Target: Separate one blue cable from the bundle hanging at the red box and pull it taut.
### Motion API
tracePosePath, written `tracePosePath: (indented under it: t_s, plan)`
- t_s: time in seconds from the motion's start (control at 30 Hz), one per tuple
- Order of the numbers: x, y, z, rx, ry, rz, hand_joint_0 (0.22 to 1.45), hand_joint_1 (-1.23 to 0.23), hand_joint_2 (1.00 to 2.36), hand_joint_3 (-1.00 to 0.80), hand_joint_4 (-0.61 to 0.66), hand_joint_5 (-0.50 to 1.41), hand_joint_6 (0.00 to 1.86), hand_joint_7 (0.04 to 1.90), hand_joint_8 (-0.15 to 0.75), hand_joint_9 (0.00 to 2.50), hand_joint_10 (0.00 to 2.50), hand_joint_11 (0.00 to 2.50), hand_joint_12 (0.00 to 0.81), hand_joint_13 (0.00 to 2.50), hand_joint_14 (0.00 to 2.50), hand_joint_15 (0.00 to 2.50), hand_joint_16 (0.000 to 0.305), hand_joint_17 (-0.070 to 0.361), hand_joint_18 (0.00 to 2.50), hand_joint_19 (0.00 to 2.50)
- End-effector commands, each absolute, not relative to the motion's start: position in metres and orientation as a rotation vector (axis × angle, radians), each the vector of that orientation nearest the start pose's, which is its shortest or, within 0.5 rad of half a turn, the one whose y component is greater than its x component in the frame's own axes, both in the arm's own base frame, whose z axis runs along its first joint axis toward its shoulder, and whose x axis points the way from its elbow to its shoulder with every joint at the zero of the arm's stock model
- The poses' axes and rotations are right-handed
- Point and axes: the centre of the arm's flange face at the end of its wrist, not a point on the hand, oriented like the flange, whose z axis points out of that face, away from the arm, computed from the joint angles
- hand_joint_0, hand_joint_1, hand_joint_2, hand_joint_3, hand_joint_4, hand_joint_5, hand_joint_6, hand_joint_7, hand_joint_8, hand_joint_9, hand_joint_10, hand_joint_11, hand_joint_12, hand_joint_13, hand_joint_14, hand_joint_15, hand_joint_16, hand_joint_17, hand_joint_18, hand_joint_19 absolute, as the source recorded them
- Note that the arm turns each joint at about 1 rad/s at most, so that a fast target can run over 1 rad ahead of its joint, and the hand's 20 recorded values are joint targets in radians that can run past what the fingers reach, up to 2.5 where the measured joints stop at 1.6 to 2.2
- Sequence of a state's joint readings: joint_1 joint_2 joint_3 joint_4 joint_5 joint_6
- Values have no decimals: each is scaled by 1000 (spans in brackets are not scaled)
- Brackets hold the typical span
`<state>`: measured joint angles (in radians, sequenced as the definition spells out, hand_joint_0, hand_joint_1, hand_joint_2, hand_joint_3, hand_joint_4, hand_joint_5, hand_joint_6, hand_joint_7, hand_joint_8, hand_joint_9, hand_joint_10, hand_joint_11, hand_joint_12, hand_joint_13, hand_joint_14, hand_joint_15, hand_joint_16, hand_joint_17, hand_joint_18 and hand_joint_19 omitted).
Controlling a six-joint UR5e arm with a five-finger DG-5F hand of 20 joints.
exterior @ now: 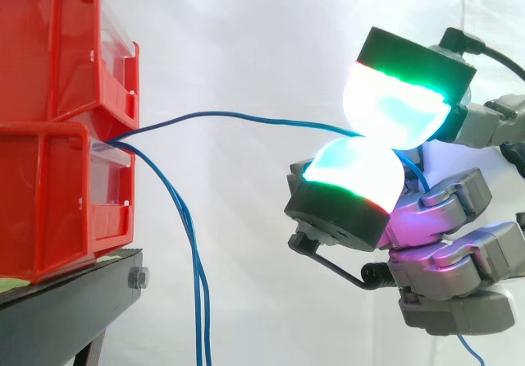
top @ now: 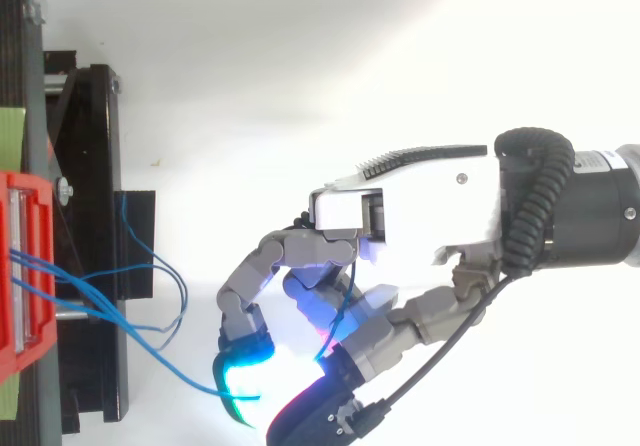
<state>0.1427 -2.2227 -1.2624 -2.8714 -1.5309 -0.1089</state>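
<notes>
Side view: two stacked red bins [exterior: 49, 136] stand on a black stand [exterior: 66, 308] at left. Blue cables leave the gap between the bins. One blue cable [exterior: 246, 117] runs rightward in a shallow arc, not fully straight, to the hand [exterior: 447, 247]. There it is pinched between two glowing pads [exterior: 394, 103] pressed one above the other. The rest of the bundle [exterior: 198, 284] hangs down just beside the stand, apart from the hand. A short blue tail shows below the hand.

Top view: the contact between the pads is hidden. The remaining fingers are curled under the palm. The bundle's slack forms loops beside the stand, and the held cable crosses open space to a cyan pad.
</notes>
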Motion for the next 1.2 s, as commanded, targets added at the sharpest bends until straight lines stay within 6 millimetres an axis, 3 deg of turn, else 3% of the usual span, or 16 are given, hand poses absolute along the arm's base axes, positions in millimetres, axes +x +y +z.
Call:
tracePosePath:
  t_s: [0.0,1.17]
  plan:
    - [731,-34,261,1120,1390,1167,732,-731,1008,-400,12,-208,888,1042,346,738,1847,1369,415,952,840,1466,48,109,1164,1213]
    - [731,-34,261,1120,1390,1167,734,-739,1009,-401,-5,-205,889,1025,341,718,1908,1317,409,937,889,1436,47,105,1151,1206]
